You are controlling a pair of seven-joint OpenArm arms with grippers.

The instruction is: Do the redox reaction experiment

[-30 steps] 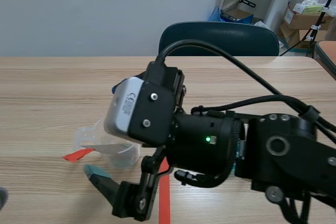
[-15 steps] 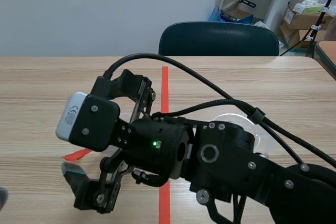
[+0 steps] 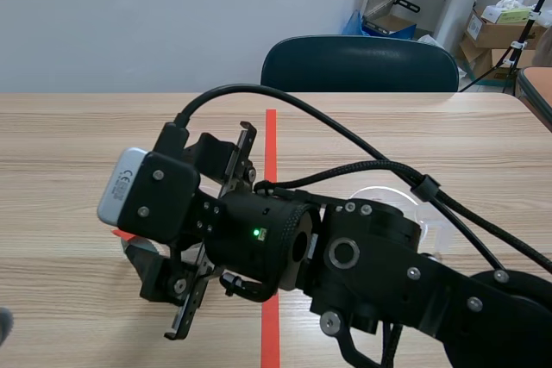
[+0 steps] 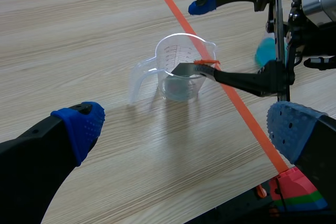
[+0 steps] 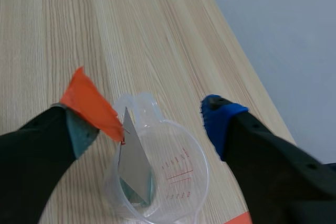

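Measuring cup [image 4: 173, 51] of clear plastic stands on the wooden table [image 3: 86, 144], a shallow bluish pool at its bottom and a grey metal strip [image 4: 189, 70] leaning inside it. The right arm [image 3: 345, 256] comes in from the lower right of the scene view and crosses the red centre line, hiding the cup at lower left. The right gripper [image 5: 149, 124] hangs over the cup with fingers partly closed, one on either side of the rim. One fingertip meets the strip's upper end, beside an orange scrap [image 5: 92, 103]. The left gripper [image 4: 186, 127] is spread wide and holds nothing, with the cup ahead of it.
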